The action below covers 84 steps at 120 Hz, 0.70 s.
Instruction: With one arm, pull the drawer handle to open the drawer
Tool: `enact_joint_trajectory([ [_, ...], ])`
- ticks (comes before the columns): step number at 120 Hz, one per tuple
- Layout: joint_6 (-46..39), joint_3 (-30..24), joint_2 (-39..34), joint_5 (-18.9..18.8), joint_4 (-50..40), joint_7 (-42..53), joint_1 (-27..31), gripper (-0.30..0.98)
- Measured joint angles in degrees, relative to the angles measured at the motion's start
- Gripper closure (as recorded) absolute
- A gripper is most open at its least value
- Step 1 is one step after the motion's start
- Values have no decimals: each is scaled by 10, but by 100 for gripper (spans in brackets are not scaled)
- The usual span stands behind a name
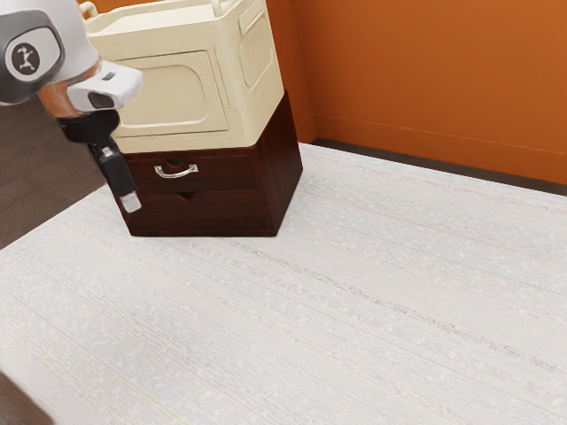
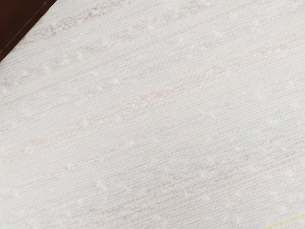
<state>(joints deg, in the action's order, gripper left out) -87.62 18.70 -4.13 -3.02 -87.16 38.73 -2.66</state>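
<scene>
My gripper (image 1: 131,203) hangs tilted downward in the exterior view, in front of the dark wooden cabinet's left part. Its tip is lower than the silver handle (image 1: 188,172) and to the exterior view's left of it, apart from it. The handle is a curved bar on the upper drawer (image 1: 223,177), whose front looks flush with the cabinet, so the drawer appears closed. In the wrist view a dark brown piece of the cabinet (image 2: 16,19) shows in one corner.
A cream storage box (image 1: 248,106) stands on top of the cabinet. Below the upper drawer is a second dark front (image 1: 221,214) with a small notch. The pale woven surface (image 1: 354,292) spreads around the cabinet's base, and an orange wall (image 1: 425,80) rises behind.
</scene>
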Motion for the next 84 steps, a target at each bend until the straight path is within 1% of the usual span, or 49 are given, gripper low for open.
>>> enact_joint_trajectory([
  [28, -33, 0, -3, -2, 1, 76, 4, 0],
  [37, -36, 14, -3, -3, -5, 94, -4, 0],
  [49, -48, 22, 0, -10, -16, 128, 20, 0],
  [63, -112, 22, 11, -26, -49, 183, 40, 0],
  [84, -209, 23, 54, -28, -53, 258, 38, 0],
])
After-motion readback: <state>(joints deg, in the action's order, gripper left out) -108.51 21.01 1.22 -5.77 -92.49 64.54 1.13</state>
